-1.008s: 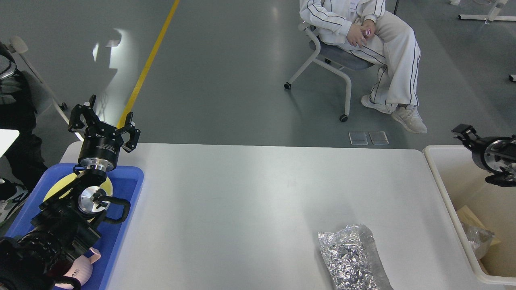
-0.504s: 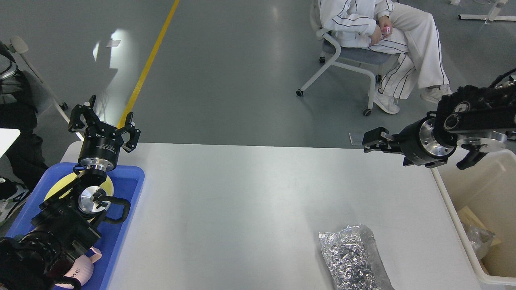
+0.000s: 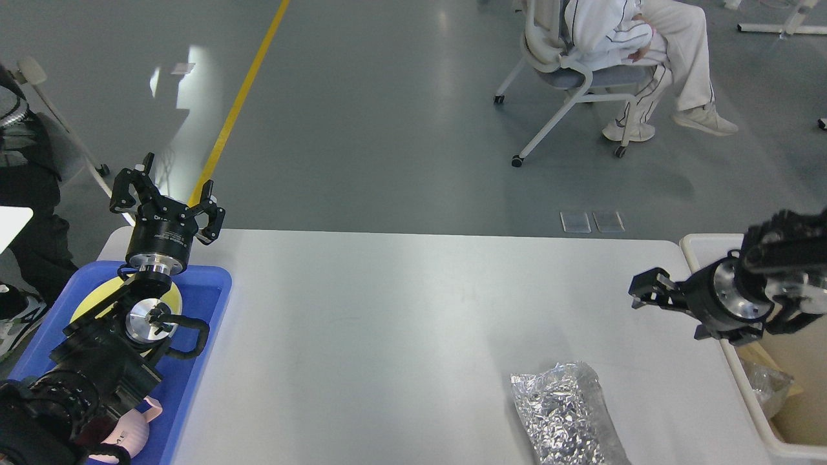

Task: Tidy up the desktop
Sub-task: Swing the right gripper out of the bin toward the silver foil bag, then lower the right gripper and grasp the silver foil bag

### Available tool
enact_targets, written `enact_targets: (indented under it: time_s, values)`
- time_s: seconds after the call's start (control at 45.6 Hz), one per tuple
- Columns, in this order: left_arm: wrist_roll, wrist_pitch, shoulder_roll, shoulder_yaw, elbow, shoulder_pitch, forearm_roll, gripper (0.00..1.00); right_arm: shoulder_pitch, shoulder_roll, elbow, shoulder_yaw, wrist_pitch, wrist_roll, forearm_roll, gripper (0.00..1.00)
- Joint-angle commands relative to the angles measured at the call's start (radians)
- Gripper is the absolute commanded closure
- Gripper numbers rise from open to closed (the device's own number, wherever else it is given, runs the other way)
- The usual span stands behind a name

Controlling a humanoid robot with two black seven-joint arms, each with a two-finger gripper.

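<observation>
Crinkled silver foil bag [image 3: 567, 416] lies on the desktop [image 3: 387, 323], below the right gripper [image 3: 639, 294], whose fingers are spread wide, while the left gripper [image 3: 167, 194] is spread, empty.

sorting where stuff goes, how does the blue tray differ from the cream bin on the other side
The blue tray is bright blue with a low rim; the cream bin is off-white with taller walls. The tray lies on the desktop at its left edge; the bin stands beside its right edge. The tray holds a yellow plate and a pink item; the bin holds crumpled plastic and cardboard. Both are rectangular with rounded corners.
</observation>
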Motion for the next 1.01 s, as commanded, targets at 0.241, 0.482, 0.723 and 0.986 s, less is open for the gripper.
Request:
enact_targets:
  time_s: [0.241,0.482,0.723,0.986]
  values:
    - [0.0,0.0,0.001,0.0,0.0,0.005,0.0,0.03,-0.298,-0.253,0.117,0.213,-0.018,-0.006,0.003,0.0]
    - [0.0,0.0,0.001,0.0,0.0,0.005,0.0,0.03,-0.308,-0.351,0.258,0.22,0.012,-0.008,0.011,0.0]
    - [0.0,-0.002,0.001,0.0,0.0,0.005,0.0,0.03,-0.381,-0.367,0.289,0.263,0.006,0.008,0.016,0.0]
    - [0.0,-0.002,0.001,0.0,0.0,0.005,0.0,0.03,-0.59,-0.328,0.28,0.422,-0.003,0.012,0.016,0.0]
